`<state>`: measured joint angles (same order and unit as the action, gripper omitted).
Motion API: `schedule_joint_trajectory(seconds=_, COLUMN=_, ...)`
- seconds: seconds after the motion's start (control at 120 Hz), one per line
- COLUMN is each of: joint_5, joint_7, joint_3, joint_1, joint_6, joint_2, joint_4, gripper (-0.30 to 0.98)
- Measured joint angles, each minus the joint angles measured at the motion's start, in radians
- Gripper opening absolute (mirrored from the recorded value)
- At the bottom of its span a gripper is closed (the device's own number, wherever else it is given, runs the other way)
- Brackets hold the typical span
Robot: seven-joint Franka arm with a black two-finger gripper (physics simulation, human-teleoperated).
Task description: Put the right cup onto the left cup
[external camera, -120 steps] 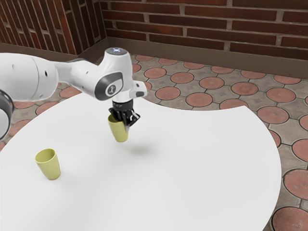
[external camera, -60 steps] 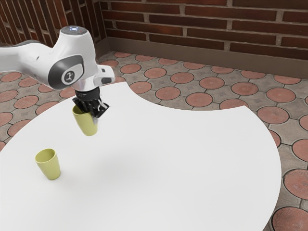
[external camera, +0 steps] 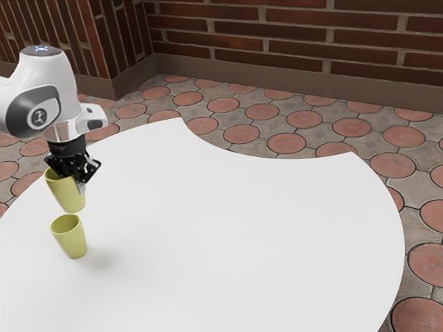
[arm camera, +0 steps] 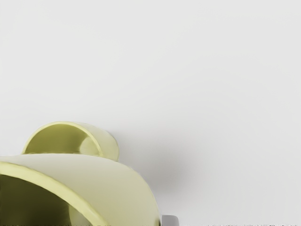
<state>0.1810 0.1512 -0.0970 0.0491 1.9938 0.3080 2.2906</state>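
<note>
In the exterior view my black gripper (external camera: 77,181) is shut on the wall of a yellow-green cup (external camera: 69,196), held in the air with its mouth up and slightly tilted. Just below it in that view, the other yellow-green cup (external camera: 71,241) stands upright on the table with its mouth open. A small gap separates the two. From the wrist camera, the held cup (arm camera: 117,181) looms large at the lower edge and covers part of the standing cup (arm camera: 110,143) beyond it.
The white table (external camera: 242,228) has a curved edge with a concave cutout on its far side. Past it lie the tiled floor (external camera: 286,143) and a brick wall (external camera: 277,34).
My gripper has carried its cup toward the exterior view's left, from over the table's middle to close above the standing cup, which has not moved.
</note>
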Motion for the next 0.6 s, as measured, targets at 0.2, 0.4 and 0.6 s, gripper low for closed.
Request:
schedule_joint_trajectory(seconds=0.2, joint_5=0.025, joint_7=0.002, joint_3=-0.033, joint_1=0.000, joint_6=-0.024, joint_2=0.034, joint_4=0.035, gripper=-0.10)
schedule_joint_trajectory(seconds=0.4, joint_5=0.046, joint_7=0.005, joint_3=-0.068, joint_1=0.001, joint_6=-0.032, joint_2=0.035, joint_4=0.062, gripper=-0.10)
schedule_joint_trajectory(seconds=0.6, joint_5=0.083, joint_7=0.008, joint_3=-0.088, joint_1=0.003, joint_6=-0.017, joint_2=0.018, joint_4=0.062, gripper=-0.10)
